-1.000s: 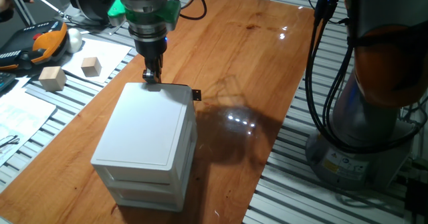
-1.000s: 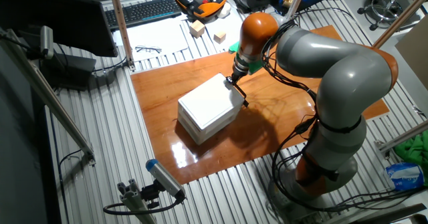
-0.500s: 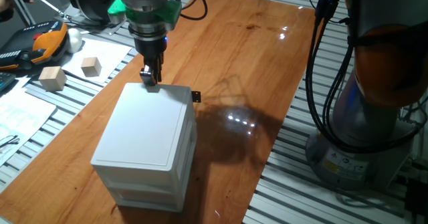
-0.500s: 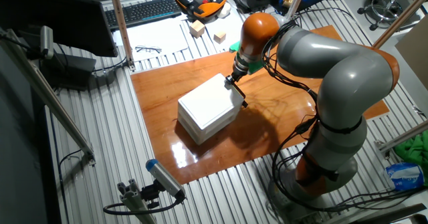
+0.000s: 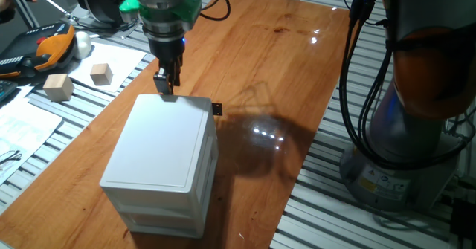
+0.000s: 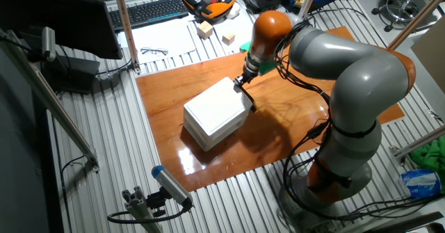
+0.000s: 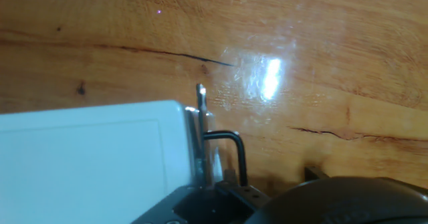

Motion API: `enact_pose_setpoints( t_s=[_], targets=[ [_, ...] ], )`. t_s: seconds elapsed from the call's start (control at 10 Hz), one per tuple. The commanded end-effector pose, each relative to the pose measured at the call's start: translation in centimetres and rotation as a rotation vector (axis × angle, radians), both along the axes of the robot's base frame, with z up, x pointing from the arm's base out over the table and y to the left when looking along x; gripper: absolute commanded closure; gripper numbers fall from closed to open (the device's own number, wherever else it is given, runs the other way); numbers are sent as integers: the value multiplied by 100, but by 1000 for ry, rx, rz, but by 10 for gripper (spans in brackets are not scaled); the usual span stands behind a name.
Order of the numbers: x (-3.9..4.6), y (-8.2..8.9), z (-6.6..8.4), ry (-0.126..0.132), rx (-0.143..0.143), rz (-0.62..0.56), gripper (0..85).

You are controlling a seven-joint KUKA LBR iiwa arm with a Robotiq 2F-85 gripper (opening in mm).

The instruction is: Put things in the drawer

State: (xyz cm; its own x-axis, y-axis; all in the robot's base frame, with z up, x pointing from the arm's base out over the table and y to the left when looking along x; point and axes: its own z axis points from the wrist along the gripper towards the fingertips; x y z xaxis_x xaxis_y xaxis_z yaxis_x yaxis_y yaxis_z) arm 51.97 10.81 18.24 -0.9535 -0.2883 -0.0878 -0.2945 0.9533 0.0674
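The claw [image 5: 165, 86], which is part open, should be hooked behind the drawer [image 5: 195, 102] knob [image 5: 217, 108] and pulled straight.

The tiny wooden cube shows in both fixed views. The pincer [image 5: 165, 87] hangs at the white cabinet's [image 5: 160, 149] far top edge, its fingers parted. In the hand view the pincer is cut off by the bottom edge but a fingertip is in frame. The drawer's [image 5: 210, 141] inside is hidden beneath the cabinet's top; only its black knob [image 5: 217, 108] shows.
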Motion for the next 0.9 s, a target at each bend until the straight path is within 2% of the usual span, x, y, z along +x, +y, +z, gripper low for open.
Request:
enact_pose_setpoints(
  t_s=[0.0,0.2,0.3,0.4,0.5,0.6,0.7,0.8],
  targets=[
    [32,-40,43,4,2,-1,340],
    [77,-146,194,9,-3,-2,340],
    [80,-191,268,9,-13,-4,510],
    [81,-227,326,10,-16,-11,510],
    [81,-261,376,11,-17,-11,680],
    [82,-306,436,13,-16,-15,680],
    [81,-348,490,15,-19,-18,850],
    [85,-404,550,16,-33,-28,850]
  ],
)
